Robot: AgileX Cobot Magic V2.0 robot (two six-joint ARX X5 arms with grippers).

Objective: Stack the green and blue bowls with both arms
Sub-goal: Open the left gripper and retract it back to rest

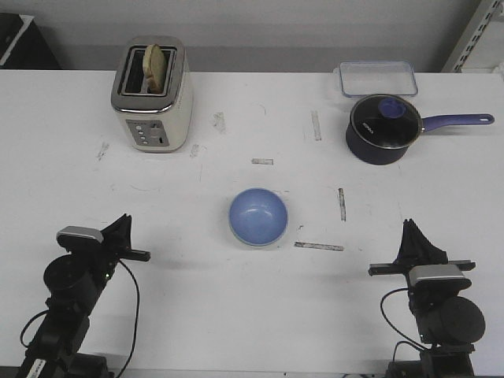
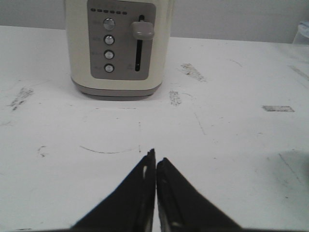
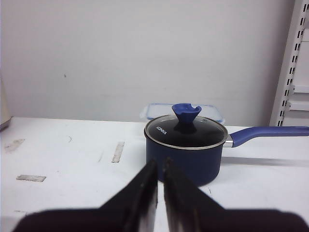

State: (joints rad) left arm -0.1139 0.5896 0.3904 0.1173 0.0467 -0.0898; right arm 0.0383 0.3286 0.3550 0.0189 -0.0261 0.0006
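Blue bowl point(image 1: 258, 216), one visible

White table point(image 1: 236, 315) (scuffed, tape scraps stuck on) fills room's middle; plain grey-white wall point(image 3: 145, 53) behind; slotted metal shelf upright point(image 3: 294, 63) at right.

I read the bowl point(image 1: 258, 216) at frame centre as light periwinkle blue, with a paler rim edge. Toaster point(image 1: 151, 96), upper left: cream body, chrome top, grey control panel with silver buttons. Saucepan point(image 1: 381, 128), upper right: dark navy, black-tinted glass lid, brighter blue knob and handle. Container point(image 1: 378, 79) behind it: clear with a blue rim. Table point(image 1: 205, 299): white, with grey scuffs and tape marks. Both pincers, left point(image 2: 155, 162) and right point(image 3: 161, 166), are black.
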